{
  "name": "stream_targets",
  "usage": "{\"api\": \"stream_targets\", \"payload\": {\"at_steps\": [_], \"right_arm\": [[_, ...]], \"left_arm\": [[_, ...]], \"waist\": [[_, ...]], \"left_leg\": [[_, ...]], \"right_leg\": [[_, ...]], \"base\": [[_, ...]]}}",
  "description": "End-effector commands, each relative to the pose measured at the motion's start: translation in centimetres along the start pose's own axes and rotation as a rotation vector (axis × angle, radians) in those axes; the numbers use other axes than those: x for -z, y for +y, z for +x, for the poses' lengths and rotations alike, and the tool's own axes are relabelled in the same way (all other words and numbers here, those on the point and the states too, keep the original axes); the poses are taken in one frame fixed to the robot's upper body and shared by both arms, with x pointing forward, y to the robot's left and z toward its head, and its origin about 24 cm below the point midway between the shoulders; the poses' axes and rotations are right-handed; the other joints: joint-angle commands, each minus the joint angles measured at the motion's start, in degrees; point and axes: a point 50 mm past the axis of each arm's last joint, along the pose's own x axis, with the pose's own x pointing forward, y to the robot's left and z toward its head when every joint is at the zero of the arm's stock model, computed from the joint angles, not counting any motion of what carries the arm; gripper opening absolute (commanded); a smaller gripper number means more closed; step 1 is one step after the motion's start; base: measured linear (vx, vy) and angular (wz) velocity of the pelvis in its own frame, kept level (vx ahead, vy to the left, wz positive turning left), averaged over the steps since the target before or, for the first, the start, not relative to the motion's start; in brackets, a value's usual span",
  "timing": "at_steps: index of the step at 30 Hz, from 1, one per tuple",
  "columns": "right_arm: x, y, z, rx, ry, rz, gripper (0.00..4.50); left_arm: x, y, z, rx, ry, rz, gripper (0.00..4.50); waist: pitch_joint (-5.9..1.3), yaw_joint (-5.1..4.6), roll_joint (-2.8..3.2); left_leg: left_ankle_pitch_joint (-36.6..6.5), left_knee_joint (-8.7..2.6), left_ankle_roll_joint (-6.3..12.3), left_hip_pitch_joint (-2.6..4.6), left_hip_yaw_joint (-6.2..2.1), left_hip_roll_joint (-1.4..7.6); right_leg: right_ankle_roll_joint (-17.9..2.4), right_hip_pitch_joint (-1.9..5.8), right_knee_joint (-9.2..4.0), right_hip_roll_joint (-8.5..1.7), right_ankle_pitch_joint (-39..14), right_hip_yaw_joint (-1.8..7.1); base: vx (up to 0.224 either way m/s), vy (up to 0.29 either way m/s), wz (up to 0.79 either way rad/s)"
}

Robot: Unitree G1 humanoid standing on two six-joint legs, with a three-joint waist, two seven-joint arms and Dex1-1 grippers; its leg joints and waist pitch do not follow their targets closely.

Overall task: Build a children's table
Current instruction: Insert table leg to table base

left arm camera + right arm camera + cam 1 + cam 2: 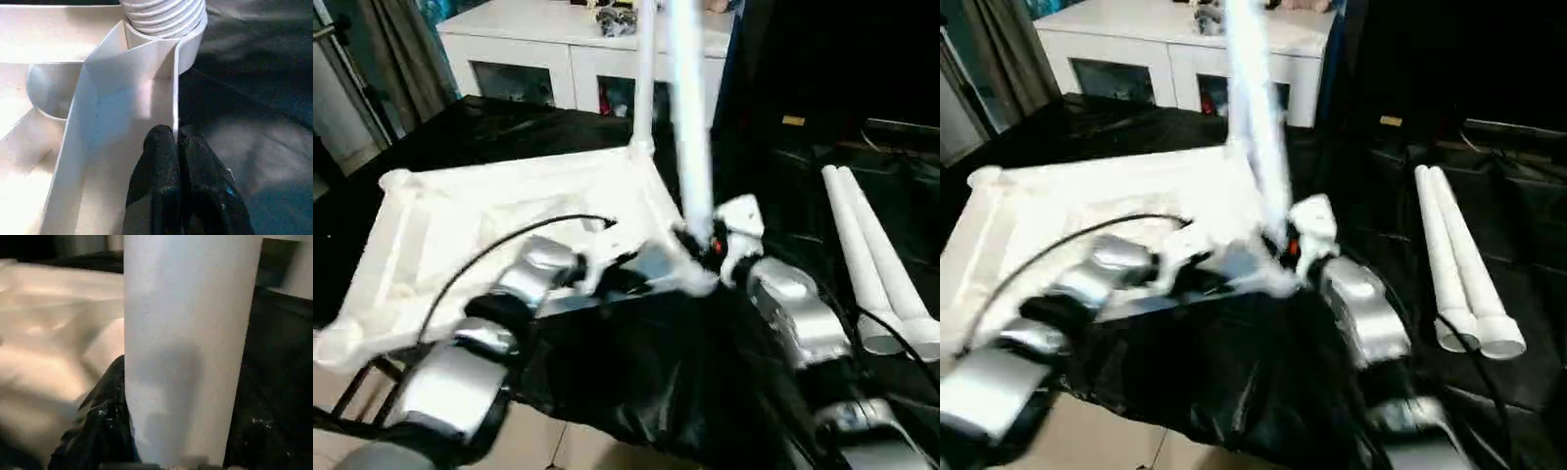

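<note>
The children's table tabletop (pixel 480 225) lies underside up on a black-covered surface. One white leg (pixel 644 78) stands upright in its far right corner socket. My right gripper (pixel 713 245) is shut on a second leg (pixel 690 127), holding it upright over the near right corner; in the right wrist view this leg (pixel 188 347) rises beside a black finger (pixel 105 423). My left gripper (pixel 176 142) is shut on the thin rim wall (pixel 173 88) of the tabletop, just below a socket with a threaded leg end (pixel 164 14) in it. Two more legs (pixel 876 264) lie side by side on the right.
A white glass-doored cabinet (pixel 558 59) stands behind the work surface. Black sheeting (pixel 636 382) hangs over the near edge, with tiled floor (pixel 558 446) below. A curtain (pixel 396 49) hangs at the back left.
</note>
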Motion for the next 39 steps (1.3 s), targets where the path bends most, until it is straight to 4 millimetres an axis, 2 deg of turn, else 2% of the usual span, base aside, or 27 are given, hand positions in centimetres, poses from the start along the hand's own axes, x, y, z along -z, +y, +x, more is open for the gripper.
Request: {"api": "stream_targets", "payload": {"at_steps": [1, 2, 3, 6, 10, 12, 13, 15, 17, 20, 23, 24, 25, 26, 27, 28, 30, 33, 34, 35, 36, 37, 39], "right_arm": [[4.3, 1.3, -0.4, -0.003, 0.157, 0.079, 1.89], [3.8, 1.4, -0.3, 0.002, 0.111, 0.092, 1.89], [3.7, 1.3, -0.3, 0.005, 0.101, 0.097, 1.89], [3.2, 1.2, -0.5, 0.002, 0.044, 0.125, 1.89], [2.0, 0.9, -1.0, -0.043, -0.049, 0.146, 1.89], [1.6, 0.9, -1.2, -0.066, -0.074, 0.14, 1.89], [1.4, 0.9, -1.3, -0.078, -0.09, 0.132, 1.89], [1.0, 0.8, -1.5, -0.097, -0.11, 0.126, 1.89], [0.5, 0.8, -1.7, -0.118, -0.134, 0.121, 1.89], [0.1, 0.7, -2.0, -0.141, -0.153, 0.097, 1.89], [0.0, 0.7, -2.1, -0.157, -0.157, 0.08, 1.89], [-0.1, 0.8, -2.2, -0.167, -0.154, 0.067, 1.89], [-0.1, 0.9, -2.2, -0.176, -0.15, 0.052, 1.89], [-0.1, 0.9, -2.2, -0.179, -0.148, 0.046, 1.89], [-0.1, 1.0, -2.2, -0.191, -0.143, 0.036, 1.89], [-0.1, 1.1, -2.2, -0.195, -0.143, 0.033, 1.89], [-0.1, 1.1, -2.2, -0.195, -0.138, 0.022, 1.89], [-0.1, 1.1, -2.2, -0.201, -0.133, 0.011, 1.89], [-0.1, 1.1, -2.3, -0.201, -0.131, 0.007, 1.89], [0.0, 1.1, -2.3, -0.2, -0.13, 0.005, 1.89], [0.0, 1.1, -2.4, -0.2, -0.129, 0.005, 1.89], [0.1, 1.1, -2.4, -0.199, -0.127, 0.003, 1.89], [0.1, 1.0, -2.5, -0.199, -0.126, 0.002, 1.89]], "left_arm": [[-3.2, 1.8, -0.6, -0.154, -0.089, 0.05, 0.0], [-3.1, 1.6, -0.6, -0.15, -0.082, 0.112, 0.0], [-3.1, 1.5, -0.6, -0.143, -0.082, 0.127, 0.0], [-2.9, 1.3, -0.8, -0.121, -0.092, 0.157, 0.0], [-2.6, 0.9, -1.7, -0.051, -0.127, 0.207, 0.0], [-2.9, 1.0, -2.2, -0.031, -0.168, 0.177, 0.55], [-3.0, 1.1, -2.5, -0.001, -0.196, 0.153, 0.55], [-3.6, 1.4, -3.1, 0.011, -0.255, 0.109, 0.58], [-4.8, 2.1, -4.0, -0.021, -0.36, 0.042, 0.95], [-6.5, 3.7, -4.9, -0.132, -0.433, -0.029, 1.02], [-7.7, 4.7, -4.9, -0.256, -0.422, -0.053, 1.02], [-8.6, 5.0, -4.8, -0.304, -0.42, -0.057, 1.02], [-9.9, 4.8, -4.4, -0.311, -0.425, -0.028, 1.02], [-10.3, 4.7, -4.2, -0.305, -0.428, -0.012, 1.02], [-11.9, 4.0, -3.5, -0.271, -0.443, 0.036, 1.02], [-12.3, 3.7, -3.2, -0.249, -0.456, 0.047, 1.02], [-13.6, 2.8, -2.4, -0.193, -0.482, 0.065, 1.02], [-14.8, 1.6, -1.4, -0.123, -0.515, 0.081, 1.02], [-15.2, 1.1, -1.1, -0.082, -0.533, 0.092, 1.02], [-15.6, 0.5, -0.8, -0.039, -0.551, 0.094, 1.02], [-15.8, 0.1, -0.6, -0.011, -0.562, 0.097, 1.02], [-16.0, -0.3, -0.5, 0.016, -0.574, 0.093, 1.02], [-16.1, -0.4, -0.5, 0.029, -0.581, 0.089, 1.02]], "waist": [[-2.89, 0.1, 0.04], [-2.99, 0.25, -0.16], [-2.99, 0.32, -0.12], [-3.23, 0.28, -0.01], [-3.69, 0.29, 0.13], [-3.67, 0.22, 0.11], [-3.69, 0.32, 0.02], [-3.55, 0.52, 0.24], [-3.27, 0.48, 0.11], [-3.11, 0.33, -0.09], [-3.03, 0.3, -0.17], [-3.2, 0.41, -0.19], [-3.24, 0.36, -0.21], [-3.36, 0.53, -0.24], [-3.35, 0.53, -0.3], [-3.43, 0.66, -0.19], [-3.45, 0.92, -0.4], [-3.3, 0.69, -0.49], [-3.32, 0.74, -0.27], [-3.19, 0.69, -0.44], [-3.13, 0.77, -0.06], [-3.09, 0.74, 0.02], [-3.14, 0.68, 0.02]], "left_leg": [[-17.1, -4.11, 0.42, 0.39, -0.14, 0.49], [-15.1, -4.23, 0.9, -0.12, -0.23, 0.6], [-14.7, -4.24, 1.11, -0.26, -0.25, 0.62], [-13.1, -4.09, 1.67, -0.33, -0.21, 0.74], [-9.2, -3.71, 3.21, -0.48, -0.09, 0.84], [-8.5, -3.58, 3.67, -0.5, 0.03, 0.79], [-8.0, -3.48, 4.0, -0.64, 0.09, 0.74], [-8.6, -3.57, 3.93, -0.48, 0.16, 1.01], [-10.1, -3.66, 3.16, -0.46, 0.3, 0.84], [-11.6, -3.68, 2.69, -0.39, 0.29, 0.73], [-10.5, -3.6, 2.85, -0.57, 0.25, 0.57], [-9.1, -3.5, 3.04, -0.53, 0.17, 0.59], [-8.7, -3.44, 3.13, -0.58, 0.19, 0.6], [-7.2, -3.32, 3.51, -0.61, 0.14, 0.65], [-6.6, -3.31, 3.78, -0.73, 0.17, 0.63], [-5.8, -3.2, 4.22, -0.71, 0.17, 0.69], [-5.0, -3.12, 4.79, -0.84, 0.21, 0.73], [-5.5, -3.07, 5.33, -1.22, 0.23, 0.5], [-5.9, -2.97, 5.38, -1.03, 0.25, 0.45], [-6.4, -2.95, 5.46, -1.07, 0.33, 0.4], [-6.7, -2.94, 5.45, -1.01, 0.29, 0.45], [-7.2, -2.98, 5.4, -0.95, 0.3, 0.57], [-7.2, -3.03, 5.34, -0.96, 0.23, 0.7]], "right_leg": [[-10.2, 2.28, -5.4, -3.85, -21.6, 1.95], [-10.6, 2.71, -4.92, -3.87, -18.3, 1.97], [-10.7, 2.75, -4.9, -3.92, -17.4, 1.96], [-11.7, 3.02, -4.32, -3.97, -12.7, 2.01], [-14.5, 3.4, -3.25, -3.88, -2.2, 2.0], [-15.3, 3.44, -3.03, -3.85, -0.1, 1.95], [-15.7, 3.67, -2.91, -4.03, -0.1, 1.98], [-16.3, 3.41, -3.08, -4.21, -1.2, 1.98], [-16.3, 3.4, -3.18, -3.95, -3.8, 1.86], [-15.0, 3.28, -3.52, -3.83, -8.3, 1.85], [-13.9, 3.41, -3.68, -3.78, -8.9, 1.9], [-13.6, 3.48, -3.52, -3.79, -7.6, 1.89], [-13.7, 3.5, -3.44, -3.72, -6.8, 1.87], [-14.1, 3.59, -3.29, -3.82, -4.9, 1.89], [-14.3, 3.62, -3.27, -3.8, -4.0, 1.89], [-14.8, 3.63, -3.12, -3.87, -2.5, 1.89], [-15.5, 3.71, -2.95, -3.97, -0.9, 1.88], [-15.2, 3.9, -3.22, -3.94, -2.5, 1.77], [-15.2, 3.78, -3.34, -3.98, -3.3, 1.76], [-14.9, 3.77, -3.56, -3.98, -5.8, 1.82], [-14.8, 3.64, -3.63, -4.04, -6.7, 1.83], [-14.7, 3.52, -3.82, -3.99, -8.0, 1.81], [-14.8, 3.52, -3.73, -3.89, -7.8, 1.78]], "base": [[0.0, 0.0, 0.0], [0.0, 0.0, 0.0], [0.0, 0.0, 0.0], [0.0, 0.0, 0.0], [0.0, 0.0, 0.0], [0.0, 0.0, 0.0], [0.0, 0.0, 0.0], [0.0, 0.0, 0.0], [0.0, 0.0, 0.0], [0.0, 0.0, 0.0], [0.0, 0.0, 0.0], [0.0, 0.0, 0.0], [0.0, 0.0, 0.0], [0.0, 0.0, 0.0], [0.0, 0.0, 0.0], [0.0, 0.0, 0.0], [0.0, 0.0, 0.0], [0.0, 0.0, 0.0], [0.0, 0.0, 0.0], [0.0, 0.0, 0.0], [0.0, 0.0, 0.0], [0.0, 0.0, 0.0], [0.0, 0.0, 0.0]]}}
